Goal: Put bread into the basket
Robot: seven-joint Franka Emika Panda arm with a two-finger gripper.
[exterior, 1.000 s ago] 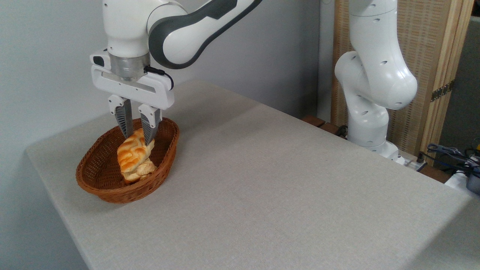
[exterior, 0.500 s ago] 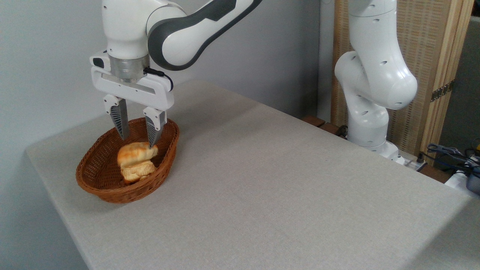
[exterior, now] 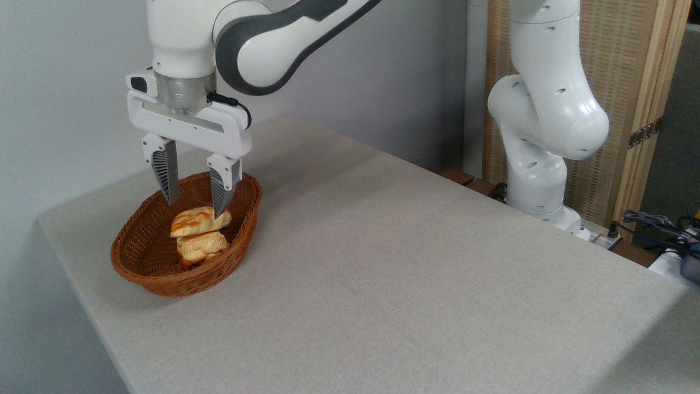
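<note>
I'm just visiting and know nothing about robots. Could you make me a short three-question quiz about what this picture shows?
1. True or false: the gripper is clamped on the bread.
2. Where does the bread lie? A) on the bare table B) in the basket, on top of a paler bun C) hanging in the air
3. Fill in: the gripper hangs directly ____ the basket.

Key
1. False: the fingers are spread and the bread rests free, though the right fingertip looks very near it.
2. B
3. above
</note>
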